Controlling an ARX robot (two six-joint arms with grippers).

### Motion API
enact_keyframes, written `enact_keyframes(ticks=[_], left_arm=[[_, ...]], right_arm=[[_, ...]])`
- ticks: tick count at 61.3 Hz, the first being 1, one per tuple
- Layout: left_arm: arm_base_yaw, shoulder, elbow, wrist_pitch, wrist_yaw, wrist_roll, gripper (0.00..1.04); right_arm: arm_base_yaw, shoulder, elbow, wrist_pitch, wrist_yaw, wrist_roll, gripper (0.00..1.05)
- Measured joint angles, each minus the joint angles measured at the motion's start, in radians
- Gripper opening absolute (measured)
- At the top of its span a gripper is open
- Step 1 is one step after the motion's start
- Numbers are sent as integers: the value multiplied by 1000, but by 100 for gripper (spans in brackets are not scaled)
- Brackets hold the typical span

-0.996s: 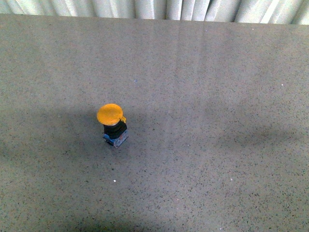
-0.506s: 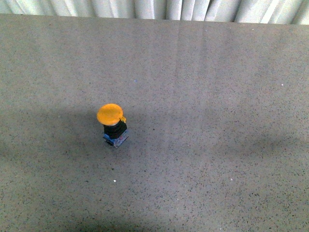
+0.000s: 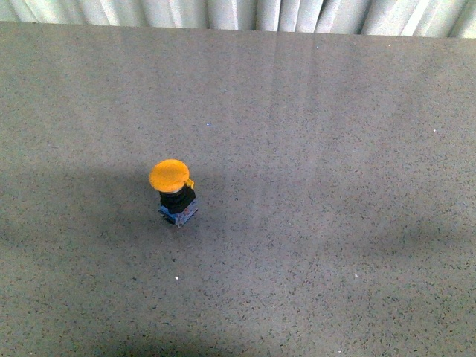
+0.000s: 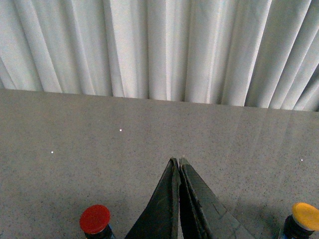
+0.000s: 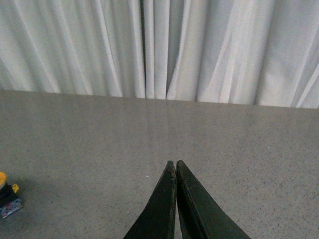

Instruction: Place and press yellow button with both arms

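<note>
The yellow button stands upright on the grey table, left of the middle in the front view, with its orange-yellow cap, black collar and blue-and-white base. Neither arm shows in the front view. My left gripper is shut and empty above the table; the yellow button shows at the edge of the left wrist view, apart from the fingers. My right gripper is shut and empty; part of the yellow button shows at the edge of the right wrist view.
A red button stands on the table in the left wrist view, on the other side of the fingers from the yellow one. White curtains hang behind the table's far edge.
</note>
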Motion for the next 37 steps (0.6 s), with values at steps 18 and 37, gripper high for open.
enact_keyframes(ticks=[18,37], left_arm=[[0,0,0,0,0,0,39],[0,0,0,0,0,2,97]], right_arm=[[0,-3,0,-2,0,0,37],[0,-3,0,-2,0,0,96]])
